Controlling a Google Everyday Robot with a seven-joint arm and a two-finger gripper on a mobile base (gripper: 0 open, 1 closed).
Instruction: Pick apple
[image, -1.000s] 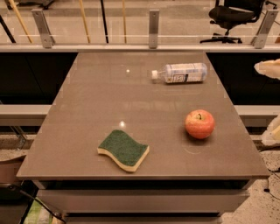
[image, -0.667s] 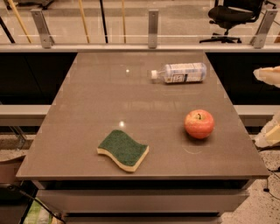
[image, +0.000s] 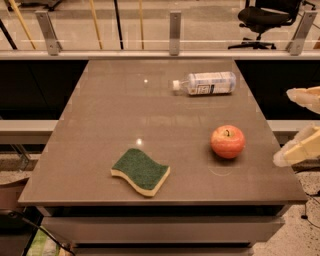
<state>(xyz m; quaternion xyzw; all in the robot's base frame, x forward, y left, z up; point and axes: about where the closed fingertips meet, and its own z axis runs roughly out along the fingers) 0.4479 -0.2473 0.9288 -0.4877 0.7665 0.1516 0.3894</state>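
The red-orange apple (image: 227, 141) stands upright on the right side of the grey-brown table (image: 125, 110), its dark stem pointing up. My gripper (image: 283, 126) comes in from the right edge of the view, beyond the table's right edge and to the right of the apple. Its two pale fingers are spread wide apart, one finger (image: 304, 97) above and one lower, and they hold nothing. The gripper does not touch the apple.
A clear plastic bottle (image: 205, 83) lies on its side at the back of the table. A green and yellow sponge (image: 140, 171) lies near the front edge. A glass railing runs behind the table, with an office chair (image: 265, 17) beyond it.
The gripper has edged left toward the table, and its upper finger has come lower. The apple, bottle and sponge have not moved.
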